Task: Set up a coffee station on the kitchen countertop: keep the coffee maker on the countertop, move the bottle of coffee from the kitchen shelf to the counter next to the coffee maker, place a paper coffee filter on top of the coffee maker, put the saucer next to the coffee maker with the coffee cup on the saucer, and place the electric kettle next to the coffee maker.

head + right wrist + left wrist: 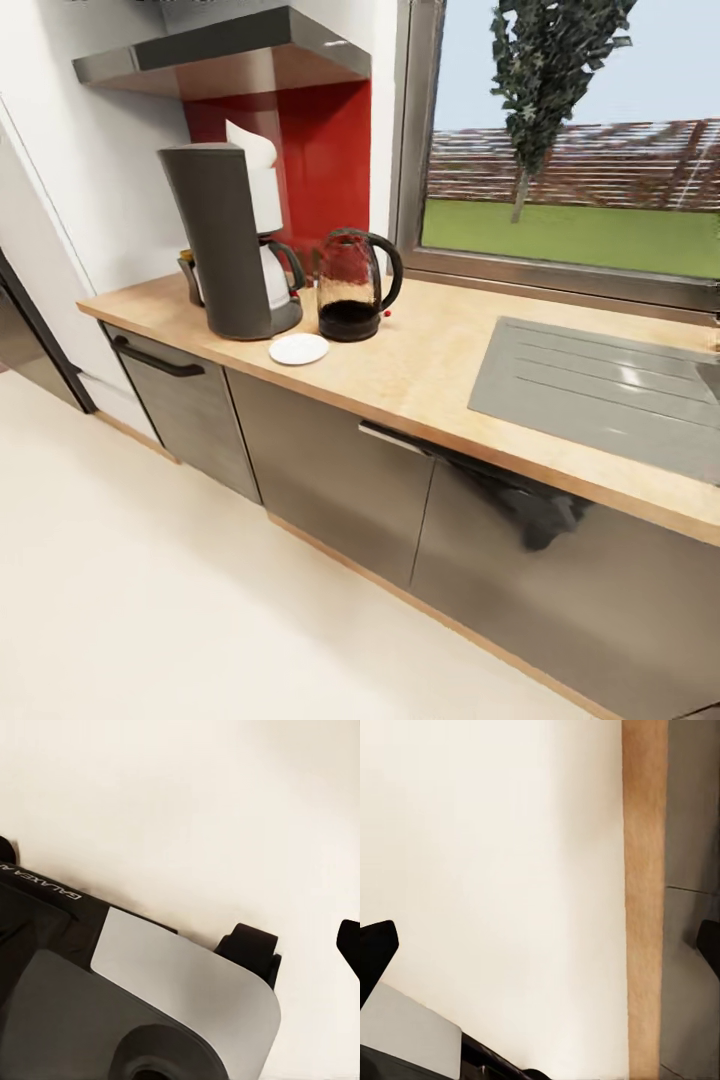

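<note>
While the kettle stands upright beside the coffee maker, handle toward the window, both my grippers hang spread and empty.

White letters reading "GALAXEA", cut off after that, stand on the robot's dark base

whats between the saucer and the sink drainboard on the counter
Nothing: in the head view, bare wooden countertop runs from the saucer to the drainboard.

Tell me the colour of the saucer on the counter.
White. The saucer shows best in the head view, lying on the wooden counter in front of the coffee maker and kettle.
</note>
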Motion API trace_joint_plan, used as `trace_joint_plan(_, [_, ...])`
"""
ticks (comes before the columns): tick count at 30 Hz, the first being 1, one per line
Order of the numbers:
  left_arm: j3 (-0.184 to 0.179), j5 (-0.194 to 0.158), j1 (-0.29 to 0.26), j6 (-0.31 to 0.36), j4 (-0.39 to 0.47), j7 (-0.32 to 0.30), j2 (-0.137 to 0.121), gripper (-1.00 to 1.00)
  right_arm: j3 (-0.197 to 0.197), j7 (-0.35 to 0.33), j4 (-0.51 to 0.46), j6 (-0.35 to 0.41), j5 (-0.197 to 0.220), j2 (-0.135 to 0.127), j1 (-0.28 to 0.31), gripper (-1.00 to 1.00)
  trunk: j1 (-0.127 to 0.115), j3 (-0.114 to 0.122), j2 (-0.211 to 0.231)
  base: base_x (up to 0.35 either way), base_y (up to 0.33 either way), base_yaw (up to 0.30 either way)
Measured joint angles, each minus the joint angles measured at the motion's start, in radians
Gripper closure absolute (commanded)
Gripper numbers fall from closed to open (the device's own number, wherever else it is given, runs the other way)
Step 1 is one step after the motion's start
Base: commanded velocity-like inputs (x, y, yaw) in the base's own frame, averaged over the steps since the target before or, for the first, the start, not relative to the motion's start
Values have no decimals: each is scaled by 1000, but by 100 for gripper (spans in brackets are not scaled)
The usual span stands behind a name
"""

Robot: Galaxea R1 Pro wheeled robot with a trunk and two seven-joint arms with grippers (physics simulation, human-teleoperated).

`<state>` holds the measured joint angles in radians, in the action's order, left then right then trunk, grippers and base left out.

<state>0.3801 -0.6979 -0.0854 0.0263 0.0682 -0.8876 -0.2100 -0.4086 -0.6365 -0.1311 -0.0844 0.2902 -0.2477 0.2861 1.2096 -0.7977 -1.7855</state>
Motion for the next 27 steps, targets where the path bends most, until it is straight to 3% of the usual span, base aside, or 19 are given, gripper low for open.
trace_joint_plan(7, [-2,0,0,0,0,0,0,-100,1,0,0,0,0,0,0,-100,0,0,0,-251,0,-23])
trace_joint_plan(27, [-1,0,0,0,0,0,0,-100,0,27,3,0,0,0,0,-100,-1,0,0,-6,0,-244])
